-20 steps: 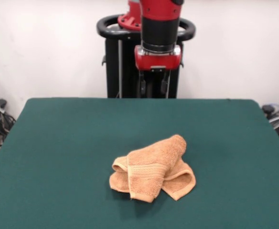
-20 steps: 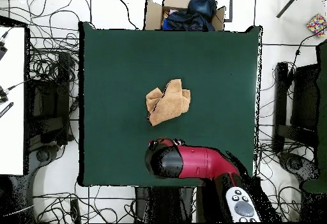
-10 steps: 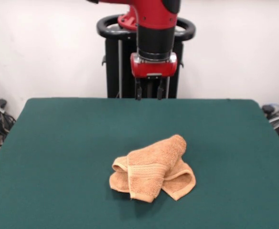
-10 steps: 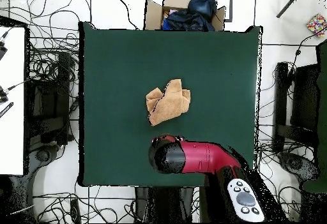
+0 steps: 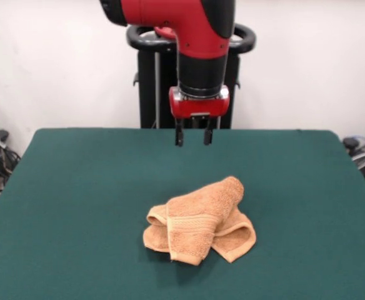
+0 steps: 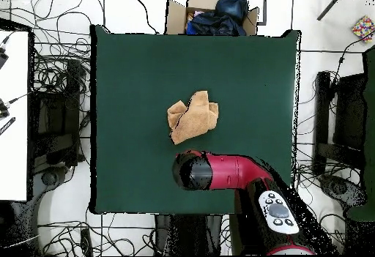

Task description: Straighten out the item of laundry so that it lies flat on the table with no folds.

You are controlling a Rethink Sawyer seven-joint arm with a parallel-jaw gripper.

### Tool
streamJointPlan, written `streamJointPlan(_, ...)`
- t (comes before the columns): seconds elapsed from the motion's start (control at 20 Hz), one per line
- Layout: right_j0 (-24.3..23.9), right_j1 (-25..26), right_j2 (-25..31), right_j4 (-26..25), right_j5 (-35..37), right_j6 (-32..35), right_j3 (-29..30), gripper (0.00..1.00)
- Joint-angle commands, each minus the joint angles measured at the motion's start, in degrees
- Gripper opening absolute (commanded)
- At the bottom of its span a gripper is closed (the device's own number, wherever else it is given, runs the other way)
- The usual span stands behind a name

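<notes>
An orange-tan washcloth (image 5: 200,220) lies crumpled and folded over itself near the middle of the dark green table (image 5: 76,187). The overhead view shows the same bunched washcloth (image 6: 192,116) on the table (image 6: 132,71). My gripper (image 5: 193,139) hangs in the air above the table's far part, behind the cloth and well clear of it. Its two fingers point down with a gap between them, and nothing is held. Seen from overhead, the red arm (image 6: 227,172) covers the gripper, just short of the cloth.
A cardboard box (image 6: 209,12) holding dark clothes stands beyond one table edge in the overhead view. Cables cover the floor on all sides, and a white bench (image 6: 13,115) stands at the left.
The arm has come forward and down over the table, bringing the gripper closer to the washcloth. The washcloth has not moved.
</notes>
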Motion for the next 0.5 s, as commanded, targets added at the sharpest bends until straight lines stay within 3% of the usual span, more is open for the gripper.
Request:
streamJointPlan(0.05, 1.08, 1.23, 5.16, -1.02, 2.64, 1.16, -3.82, 1.00)
streamJointPlan(0.5, -0.20, 0.92, 5.76, -1.21, 2.88, 0.05, -3.54, 1.00)
